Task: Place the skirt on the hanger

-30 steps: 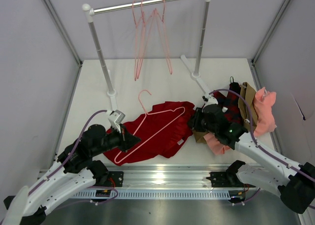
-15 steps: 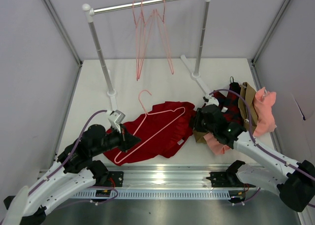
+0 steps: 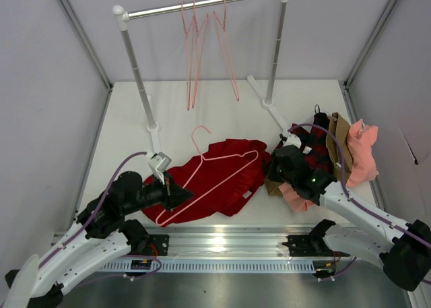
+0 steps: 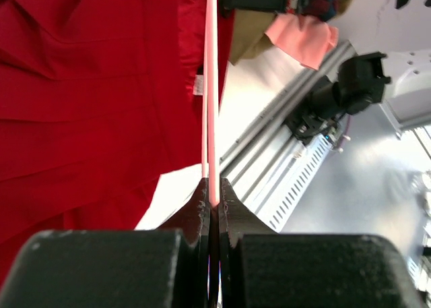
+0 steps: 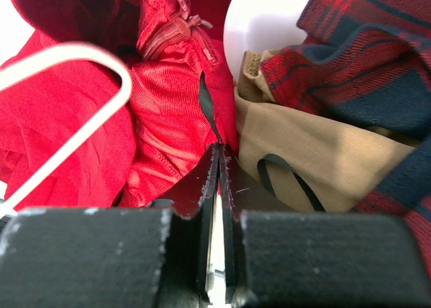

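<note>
The deep-red skirt point(image 3: 225, 180) lies crumpled on the table between the arms. It also shows in the left wrist view point(image 4: 81, 85) and the right wrist view point(image 5: 161, 112). A salmon-pink wire hanger point(image 3: 229, 154) lies across the skirt, hook pointing to the back. My left gripper point(image 3: 176, 195) is shut on the hanger's lower corner, and the wire point(image 4: 212, 85) runs straight out of the closed jaws point(image 4: 213, 187). My right gripper point(image 3: 273, 165) is at the skirt's right edge. Its jaws point(image 5: 220, 149) are closed on a thin black loop by the red cloth. The hanger's end point(image 5: 67, 52) curves at the left.
A clothes rack point(image 3: 202, 5) stands at the back with three more pink hangers point(image 3: 202, 52) on its rail. Right of the skirt lie a red-and-black plaid garment point(image 3: 313, 149), a tan piece point(image 5: 303, 146) and a salmon-pink garment point(image 3: 363, 153). A metal rail point(image 3: 222, 244) runs along the near edge.
The hanger on the skirt has shifted slightly right and toward the front with my left gripper. The right gripper has edged a little nearer. The hangers on the rail have swung.
</note>
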